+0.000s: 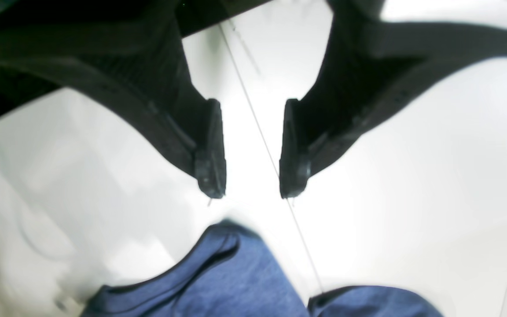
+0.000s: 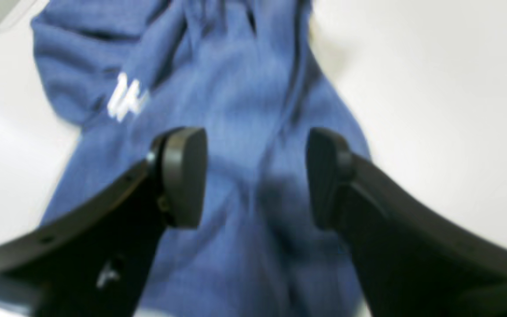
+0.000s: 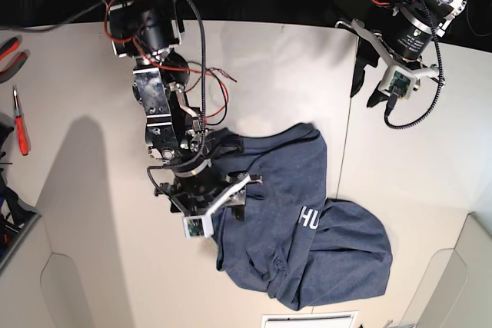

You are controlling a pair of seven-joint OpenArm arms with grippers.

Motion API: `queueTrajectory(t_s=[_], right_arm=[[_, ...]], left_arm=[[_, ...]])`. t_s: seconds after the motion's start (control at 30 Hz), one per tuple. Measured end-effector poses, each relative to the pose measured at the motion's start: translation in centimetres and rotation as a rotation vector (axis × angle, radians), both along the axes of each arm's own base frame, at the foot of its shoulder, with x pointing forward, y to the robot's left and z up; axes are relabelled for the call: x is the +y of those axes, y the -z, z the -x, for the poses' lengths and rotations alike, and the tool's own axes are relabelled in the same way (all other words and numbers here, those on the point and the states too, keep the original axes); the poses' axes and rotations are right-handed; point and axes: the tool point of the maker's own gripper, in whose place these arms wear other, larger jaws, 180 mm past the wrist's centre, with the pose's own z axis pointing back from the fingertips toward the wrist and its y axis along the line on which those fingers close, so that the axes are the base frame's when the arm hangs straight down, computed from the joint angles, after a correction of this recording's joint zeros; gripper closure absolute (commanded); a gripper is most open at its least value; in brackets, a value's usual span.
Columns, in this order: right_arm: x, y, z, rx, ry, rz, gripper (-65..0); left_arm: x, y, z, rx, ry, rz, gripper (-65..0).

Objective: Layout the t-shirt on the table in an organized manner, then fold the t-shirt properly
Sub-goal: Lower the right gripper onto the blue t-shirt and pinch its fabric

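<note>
The blue t-shirt (image 3: 307, 228) is lying in a bunched, wrinkled heap on the white table (image 3: 92, 190), a bit toward the near edge. It is not spread flat, and some white letters (image 3: 309, 219) are showing on the cloth. The right gripper (image 2: 255, 176) is hanging just over the shirt's edge with its two black fingers (image 2: 183, 176) spread wide apart, and only blue cloth is showing in the gap between them, so it is gripping nothing. The left gripper (image 1: 252, 149) is hanging up over a bare part of the table, well apart from the shirt, close to a thin dark line (image 1: 258, 127) that is running across the tabletop. Its fingers (image 1: 211, 149) are standing apart too, with nothing between them. A red-handled tool (image 3: 20, 124) is lying far off near the table's side edge.
</note>
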Motion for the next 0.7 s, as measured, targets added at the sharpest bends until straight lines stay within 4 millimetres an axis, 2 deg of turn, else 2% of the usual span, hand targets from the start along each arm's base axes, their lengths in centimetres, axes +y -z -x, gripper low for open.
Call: queueTrajectory(t_s=[0.1,0.2,0.37,0.5,0.57,0.7], right_arm=[[-0.9,-0.8,-3.5,-0.002,0.026,0.058,-35.6],[-1.2,-0.3,-5.4,0.04,0.028,0.096,-35.6],[-1.9,2.2,-5.8,0.152,0.04,0.104,-35.6],[-1.9,2.5,-5.8,0.151,0.032,0.096,-35.3],[-1.5,2.1,-6.0,0.131,0.019,0.08,-30.5],[-1.4,2.0,-6.0,0.127,0.017,0.078,-11.0]], left_arm=[[0.0,0.1,0.1,0.007,-0.001,-0.003,-23.9],[0.0,0.1,0.0,0.006,-0.002,0.0,-23.9],[0.0,0.0,-0.1,0.002,-0.002,-0.001,-23.9],[0.0,-0.5,-0.9,-0.02,-0.003,0.0,-23.9],[0.0,-0.6,-1.0,-0.025,-0.003,-0.001,-23.9],[0.0,-0.4,-0.9,-0.015,-0.004,-0.004,-23.9]])
